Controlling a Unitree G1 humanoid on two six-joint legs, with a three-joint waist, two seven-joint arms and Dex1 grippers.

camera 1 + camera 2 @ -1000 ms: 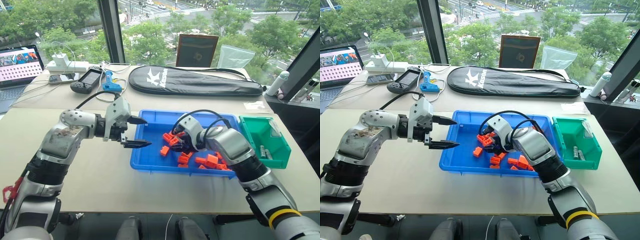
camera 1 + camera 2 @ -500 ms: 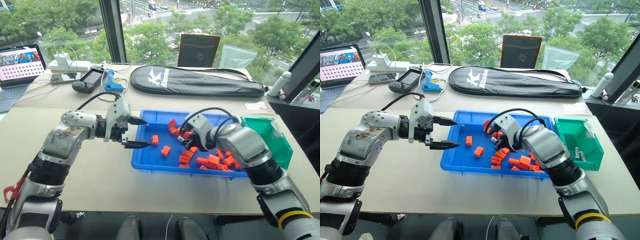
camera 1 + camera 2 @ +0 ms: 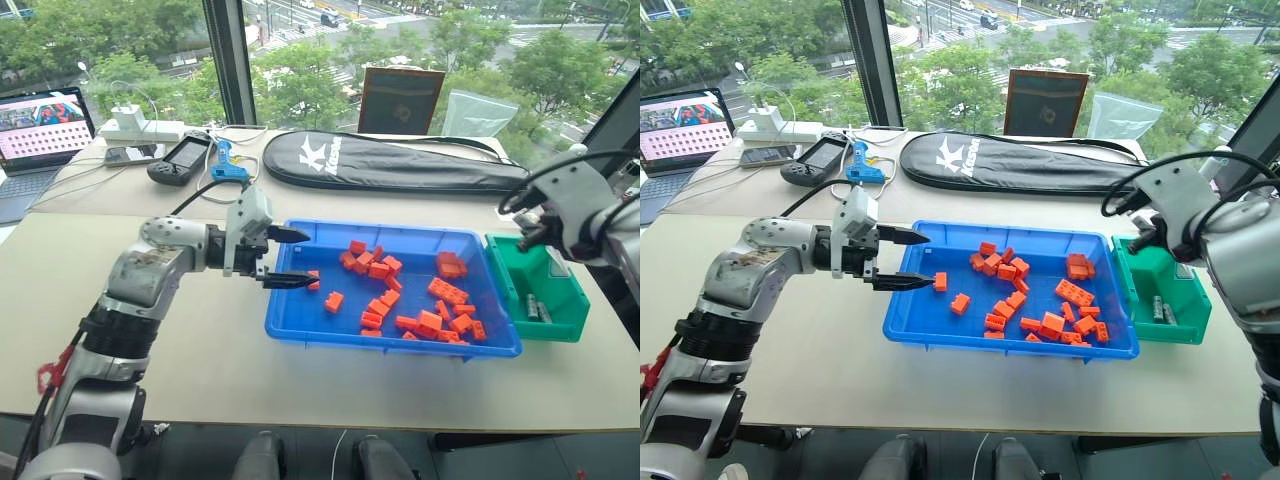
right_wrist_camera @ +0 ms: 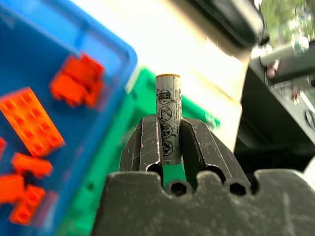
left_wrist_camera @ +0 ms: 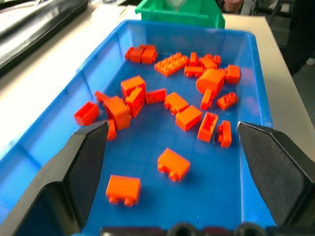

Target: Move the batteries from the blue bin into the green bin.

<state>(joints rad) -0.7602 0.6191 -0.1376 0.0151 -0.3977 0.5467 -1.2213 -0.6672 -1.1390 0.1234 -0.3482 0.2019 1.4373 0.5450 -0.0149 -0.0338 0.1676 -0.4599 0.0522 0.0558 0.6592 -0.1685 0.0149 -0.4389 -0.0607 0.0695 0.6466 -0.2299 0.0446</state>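
R gripper (image 4: pixel 167 147) clamps a battery (image 4: pixel 168 105) above green bin (image 3: pixel 560 300); L gripper (image 3: pixel 290 257) gapes empty. Battery sticks far out, so an early drop may bounce it onto the table.

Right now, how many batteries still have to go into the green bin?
Two batteries already lie in the green bin. The right end effector grips another battery above that bin. The blue bin shows just orange bricks, so probably only this drop remains.

From the head we look down at the table (image 3: pixel 200 350) twice; both wrist views sit close, and all of ours share the blue bin (image 5: pixel 248 88) and green bin (image 4: pixel 123 128)
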